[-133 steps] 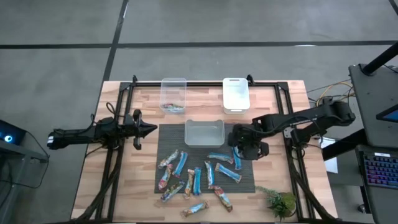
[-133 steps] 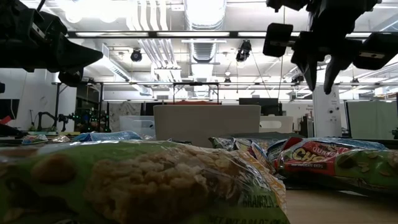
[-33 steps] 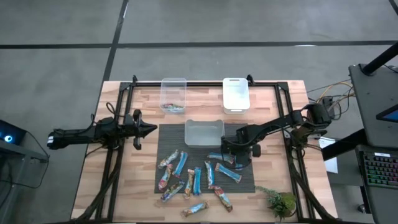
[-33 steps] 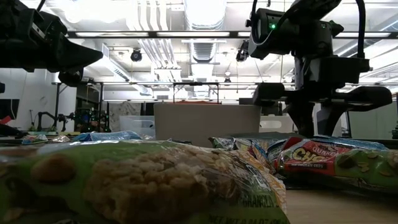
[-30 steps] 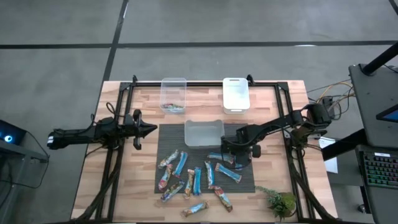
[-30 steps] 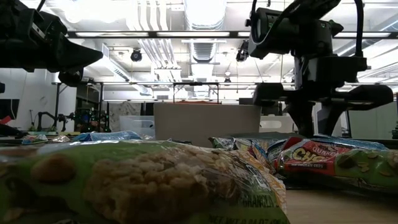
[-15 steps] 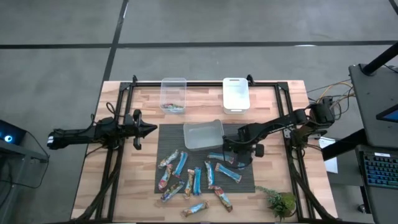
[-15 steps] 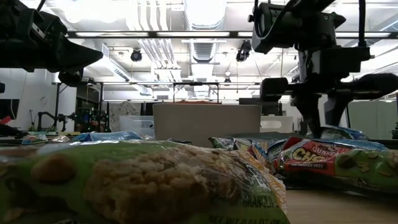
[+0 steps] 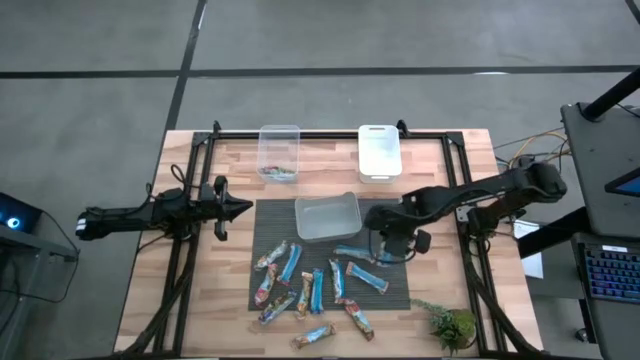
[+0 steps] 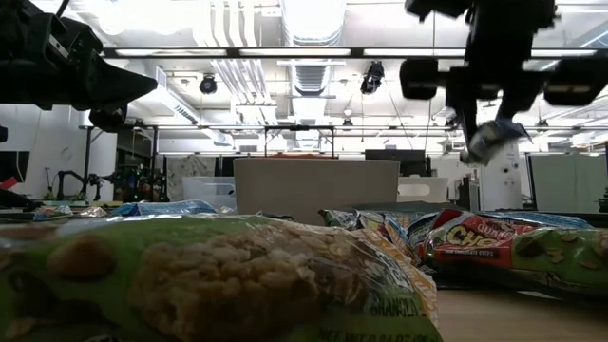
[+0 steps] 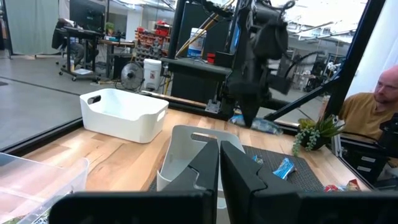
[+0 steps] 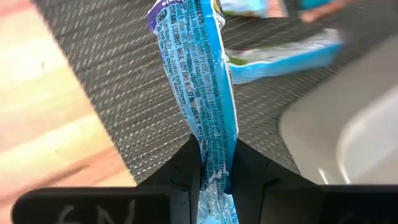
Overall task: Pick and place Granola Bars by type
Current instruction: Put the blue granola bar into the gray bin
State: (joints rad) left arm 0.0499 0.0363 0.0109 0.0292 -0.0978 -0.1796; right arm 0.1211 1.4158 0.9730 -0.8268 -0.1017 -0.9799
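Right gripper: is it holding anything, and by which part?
Yes: the right gripper pinches a blue-wrapped granola bar by one end, lifted off the mat.

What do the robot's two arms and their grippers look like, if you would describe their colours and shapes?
Both arms are dark, slim and jointed. The left gripper tapers to a narrow point, and its fingers are flat, angular black blocks. The right gripper has black wedge-shaped fingers and a broader, boxy wrist.

A shiny blue bar (image 12: 200, 99) with white print hangs over a dark grey woven mat (image 9: 270, 222). The table (image 9: 210, 300) is pale wood; 1 tub (image 9: 379, 150) is white.
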